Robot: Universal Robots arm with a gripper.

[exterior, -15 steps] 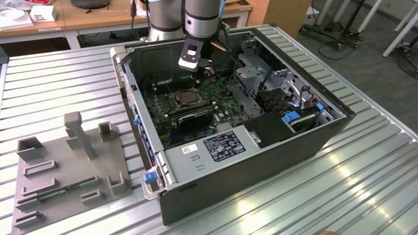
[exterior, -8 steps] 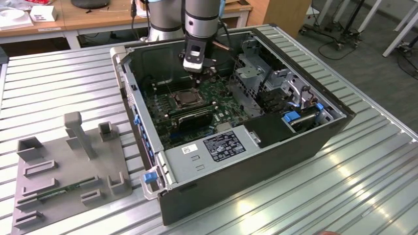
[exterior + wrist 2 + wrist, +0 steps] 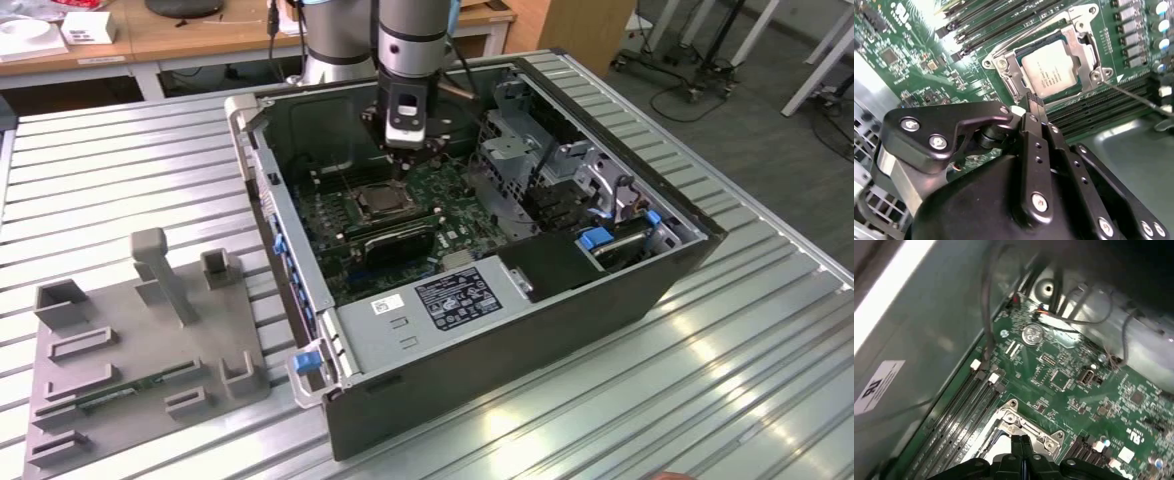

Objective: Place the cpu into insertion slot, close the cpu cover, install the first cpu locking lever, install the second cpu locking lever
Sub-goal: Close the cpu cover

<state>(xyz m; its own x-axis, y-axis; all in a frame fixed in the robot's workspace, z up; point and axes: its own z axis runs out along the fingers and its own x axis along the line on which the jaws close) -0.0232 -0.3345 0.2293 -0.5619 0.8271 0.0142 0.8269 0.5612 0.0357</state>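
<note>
Dull-silver square cpu sits framed by shiny cpu cover; end effector pinched together.

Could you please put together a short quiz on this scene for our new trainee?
1. True or false: the cpu sits in the insertion slot.
2. Multiple choice: the cpu cover is A) lowered around the cpu, B) standing upright, C) removed altogether.
3. Short answer: in the exterior view, on which side of the computer case does the grey fixture plate lie?
Key: 1 true; 2 A; 3 the exterior view's left.
</note>
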